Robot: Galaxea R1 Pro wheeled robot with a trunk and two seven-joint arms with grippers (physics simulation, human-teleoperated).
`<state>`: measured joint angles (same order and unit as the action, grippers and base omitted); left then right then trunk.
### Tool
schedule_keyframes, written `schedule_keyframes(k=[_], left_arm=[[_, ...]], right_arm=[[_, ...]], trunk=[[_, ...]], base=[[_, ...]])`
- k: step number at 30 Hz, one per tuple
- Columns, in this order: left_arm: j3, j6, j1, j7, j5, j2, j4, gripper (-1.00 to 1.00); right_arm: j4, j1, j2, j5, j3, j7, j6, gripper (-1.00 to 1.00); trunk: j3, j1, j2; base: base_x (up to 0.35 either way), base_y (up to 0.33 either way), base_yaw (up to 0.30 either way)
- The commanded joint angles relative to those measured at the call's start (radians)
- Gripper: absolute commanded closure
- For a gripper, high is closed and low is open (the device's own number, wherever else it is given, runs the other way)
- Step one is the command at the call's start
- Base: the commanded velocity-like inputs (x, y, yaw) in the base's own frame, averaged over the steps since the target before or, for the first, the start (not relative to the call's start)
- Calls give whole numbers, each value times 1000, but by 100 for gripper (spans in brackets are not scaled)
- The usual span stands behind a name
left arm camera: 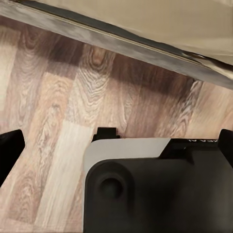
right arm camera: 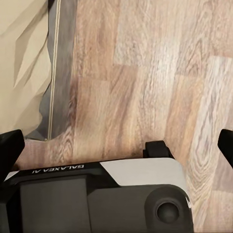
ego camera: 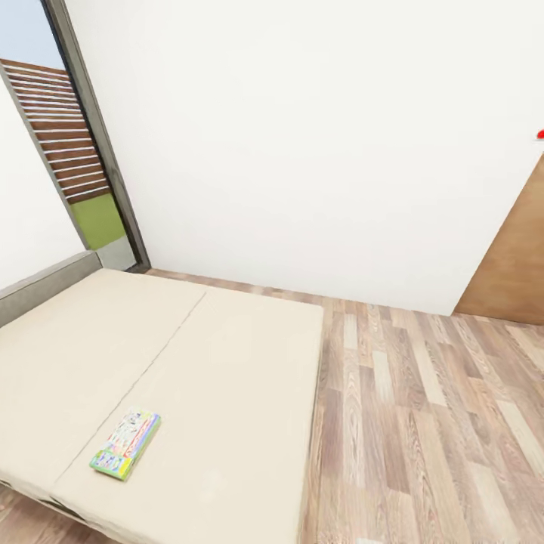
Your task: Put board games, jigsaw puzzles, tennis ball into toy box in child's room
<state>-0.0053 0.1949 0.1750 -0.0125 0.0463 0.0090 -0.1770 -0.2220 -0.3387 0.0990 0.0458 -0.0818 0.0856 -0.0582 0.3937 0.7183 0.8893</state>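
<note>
One board game [ego camera: 126,444], a flat box printed in green, yellow and red, lies near the front edge of the bed [ego camera: 227,355], which has a plain beige mattress. In the left wrist view my left gripper [left arm camera: 116,138] hangs open over the wood floor beside the bed's grey edge [left arm camera: 145,44], its dark fingers [left arm camera: 8,150] wide apart. The right gripper [right arm camera: 116,141] is open too, above the floor next to the mattress corner [right arm camera: 24,63], with nothing between its fingers [right arm camera: 9,145]. The table, toy box, jigsaw puzzles and tennis ball are out of view.
Wood floor [ego camera: 431,423] stretches to the right of the bed. A white wall [ego camera: 317,151] stands behind it, with a tall glass door [ego camera: 75,151] at the back left and a brown wooden panel [ego camera: 514,264] at the right. The grey headboard [ego camera: 45,283] runs along the left.
</note>
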Motion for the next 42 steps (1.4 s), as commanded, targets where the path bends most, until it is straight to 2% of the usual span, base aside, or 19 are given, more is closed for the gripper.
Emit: schedule_keyframes(k=[1, 11, 21, 35, 42], left_arm=[[-1, 3, 1, -1, 5, 0, 1, -100], [-1, 3, 0, -1, 5, 0, 1, -100], [0, 3, 1, -1, 5, 0, 1, -100], [0, 3, 0, -1, 5, 0, 1, -100], [1, 3, 0, -2, 4, 1, 1, -100]], right_arm=[[-2, 0, 1, 5, -6, 2, -5, -100], [-2, 0, 2, 5, -6, 3, -5, -100], [-2, 0, 1, 5, -6, 3, -5, -100], [-2, 0, 2, 5, -6, 3, -4, -100], [-2, 0, 2, 5, -6, 3, -4, -100]], trunk=[[1, 0, 1], [-4, 0, 1], [-4, 0, 1], [-7, 0, 1], [-7, 0, 1]], base=[[0, 247, -277], [0, 91, -250], [0, 107, -56], [0, 81, -171], [0, 216, -24]])
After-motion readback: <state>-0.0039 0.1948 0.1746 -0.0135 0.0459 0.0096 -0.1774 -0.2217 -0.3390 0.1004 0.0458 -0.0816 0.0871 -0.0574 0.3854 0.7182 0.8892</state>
